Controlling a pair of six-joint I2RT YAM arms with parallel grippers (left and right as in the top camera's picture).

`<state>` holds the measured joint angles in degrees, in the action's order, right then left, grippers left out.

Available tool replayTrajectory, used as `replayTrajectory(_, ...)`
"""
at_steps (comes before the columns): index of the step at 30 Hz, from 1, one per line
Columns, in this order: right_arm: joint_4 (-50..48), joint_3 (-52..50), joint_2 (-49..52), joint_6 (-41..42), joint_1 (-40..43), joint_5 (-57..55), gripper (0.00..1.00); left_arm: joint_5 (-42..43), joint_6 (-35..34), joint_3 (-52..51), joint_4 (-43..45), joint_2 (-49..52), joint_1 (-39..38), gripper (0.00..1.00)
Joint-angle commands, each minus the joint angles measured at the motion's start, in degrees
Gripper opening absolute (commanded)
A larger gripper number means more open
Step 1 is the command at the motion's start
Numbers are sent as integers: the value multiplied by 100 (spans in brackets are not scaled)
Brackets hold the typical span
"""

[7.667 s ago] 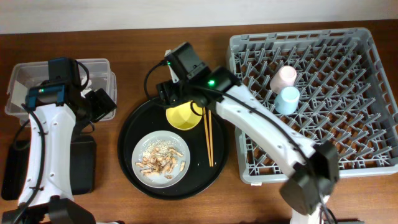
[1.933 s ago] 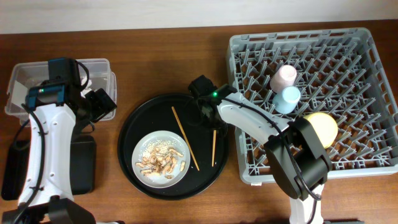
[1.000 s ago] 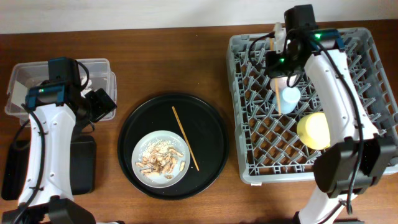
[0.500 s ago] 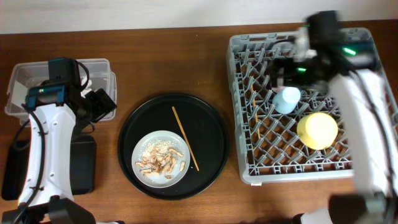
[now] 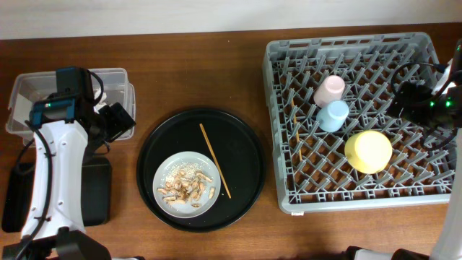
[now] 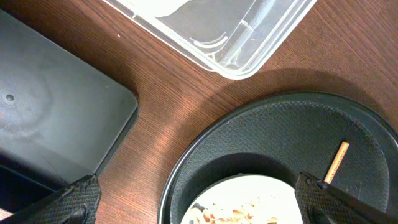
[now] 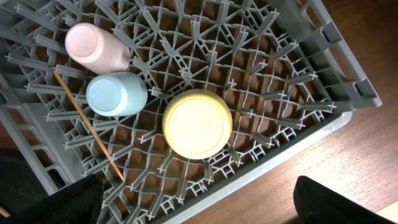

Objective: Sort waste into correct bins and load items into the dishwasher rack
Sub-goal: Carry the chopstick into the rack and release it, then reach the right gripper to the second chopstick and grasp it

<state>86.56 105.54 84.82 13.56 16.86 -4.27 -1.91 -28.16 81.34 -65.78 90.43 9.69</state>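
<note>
Hands first: your right hand (image 7: 199, 202) is spread wide with nothing between its tips, hovering above the right side of the dishwasher rack (image 7: 348, 81). Below it, the yellow-green bowl (image 7: 197, 123) sits upside down on the rack's lattice. Just beside the bowl, the light blue cup (image 7: 115, 93) stands bottom-up, and the pink cup (image 7: 96, 48) leans right next to it. One wooden chopstick (image 7: 87, 124) lies slanted across the lattice on the side of the cups away from the bowl.

Your left hand (image 6: 200, 199) is also spread and empty, poised over the tabletop (image 6: 168, 93) between the clear plastic box (image 6: 249, 37), the shallow black tray (image 6: 50, 118) and the round black tray (image 6: 280, 130). On that round tray the second chopstick (image 5: 214, 160) lies diagonally, its lower end reaching past the rim of the grey-white plate (image 5: 186, 180). The plate carries the brownish food scraps (image 5: 184, 189) and pale rice-like bits. You cannot tell from these views what the clear box holds.
</note>
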Motion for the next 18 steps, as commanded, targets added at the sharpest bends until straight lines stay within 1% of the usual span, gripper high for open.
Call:
replayTrajectory(1,4,11,22,68,24,-72,98,540,-72,68,-9,-72,22,99)
replayTrajectory(2,4,11,22,68,24,-72,99,1040,-72,68,-7,-72,22,99)
replayTrajectory(4,4,11,22,68,24,-72,98,1080,-74,68,-4,-72,22,99)
replayTrajectory(5,4,11,22,68,24,-72,98,1469,-72,68,-76,-72,22,99)
replayTrajectory(6,2,11,22,68,24,-72,98,2291,-61,48,-160,-68,7,99)
replayTrajectory(7,2,11,22,68,24,-72,98,2997,160,-11,-160,-66,-103,98)
replayTrajectory(8,4,11,22,68,26,-72,98,3252,306,-48,-181,-66,-293,95)
replayTrajectory(9,2,11,22,68,24,-72,98,3224,319,-66,-254,-66,-535,95)
replayTrajectory(10,4,11,22,68,24,-72,98,3075,317,-87,-293,-66,-855,95)
replayTrajectory(11,2,11,22,68,24,-72,98,2789,262,-103,-286,-66,-1272,99)
replayTrajectory(12,4,11,22,68,24,-72,98,2166,-269,-105,-245,-57,-1915,98)
replayTrajectory(13,4,11,22,68,24,-72,98,1438,-822,-105,-120,-44,-2415,92)
replayTrajectory(14,2,11,22,68,24,-72,99,955,-1084,-105,-26,-33,-2664,83)
replayTrajectory(15,2,11,22,68,24,-72,98,297,-1473,-105,85,2,-3014,72)
replayTrajectory(16,2,11,22,68,24,-72,98,-452,-2109,-105,227,131,-3480,64)
replayTrajectory(18,4,11,22,68,24,-72,98,-697,-2461,-105,511,367,-3775,60)
